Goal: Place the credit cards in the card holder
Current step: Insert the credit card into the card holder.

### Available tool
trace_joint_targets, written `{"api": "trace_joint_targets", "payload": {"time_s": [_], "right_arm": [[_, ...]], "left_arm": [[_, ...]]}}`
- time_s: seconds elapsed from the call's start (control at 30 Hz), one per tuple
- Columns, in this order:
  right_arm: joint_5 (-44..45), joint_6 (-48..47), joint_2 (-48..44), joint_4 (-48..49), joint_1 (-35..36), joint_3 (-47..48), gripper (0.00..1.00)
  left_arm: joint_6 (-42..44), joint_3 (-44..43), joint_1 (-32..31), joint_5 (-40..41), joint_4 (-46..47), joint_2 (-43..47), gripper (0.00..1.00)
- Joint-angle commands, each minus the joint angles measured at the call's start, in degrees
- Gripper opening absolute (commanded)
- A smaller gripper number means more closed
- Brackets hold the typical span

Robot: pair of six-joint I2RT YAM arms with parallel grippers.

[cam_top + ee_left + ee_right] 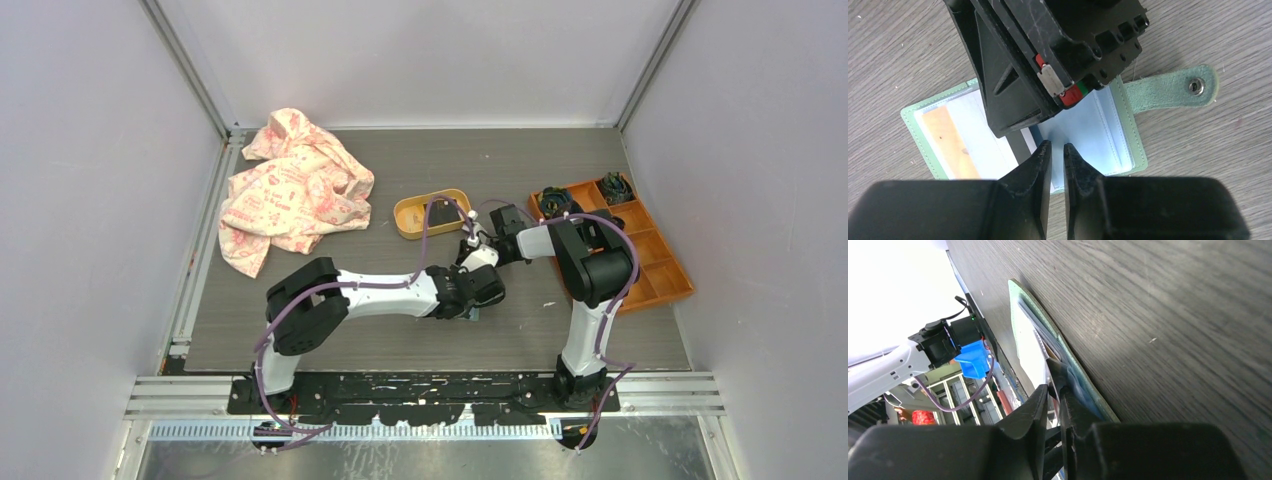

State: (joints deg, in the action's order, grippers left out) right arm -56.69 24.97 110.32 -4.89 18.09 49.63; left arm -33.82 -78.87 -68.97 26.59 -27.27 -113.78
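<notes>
Nearest: left gripper (1055,150), fingers nearly together with slim gap; whether clamped on anything, cannot tell. Directly beneath: card holder (1134,140) open flat on surface (1198,165), beige card (950,145) in pocket beside tips. Just beyond: right gripper (1054,392), fingers nearly together, tips seemingly touching holder pocket; grip cannot tell. Farther: yellow tray (405,215), orange box (660,270), cloth (290,190).

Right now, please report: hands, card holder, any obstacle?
Left hand and right hand low over card holder, fingers nearly together, grip unclear. Holder open flat on table, beige-gold card in a slot. Hands crowd each other.
</notes>
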Motion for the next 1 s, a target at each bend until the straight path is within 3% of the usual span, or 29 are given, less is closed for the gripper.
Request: {"api": "trace_joint_targets", "payload": {"time_s": [0.0,0.57,0.8,0.97], "right_arm": [[3.0,-2.5,0.6,-1.0,0.3,1.4,0.23],[3.0,-6.9,-2.2,-6.7,0.3,4.1,0.44],[3.8,-10.4,-4.4,-10.1,0.3,5.2,0.48],[4.5,-12.0,-5.2,-11.6,0.3,5.8,0.48]], "left_arm": [[0.0,1.1,0.5,3.6,-0.9,1.2,0.18],[0.2,7.2,2.1,4.0,3.3,8.1,0.2],[2.2,17.4,2.1,-3.5,15.3,18.8,0.21],[1.6,24.7,3.5,-4.9,19.5,26.9,0.26]]}}
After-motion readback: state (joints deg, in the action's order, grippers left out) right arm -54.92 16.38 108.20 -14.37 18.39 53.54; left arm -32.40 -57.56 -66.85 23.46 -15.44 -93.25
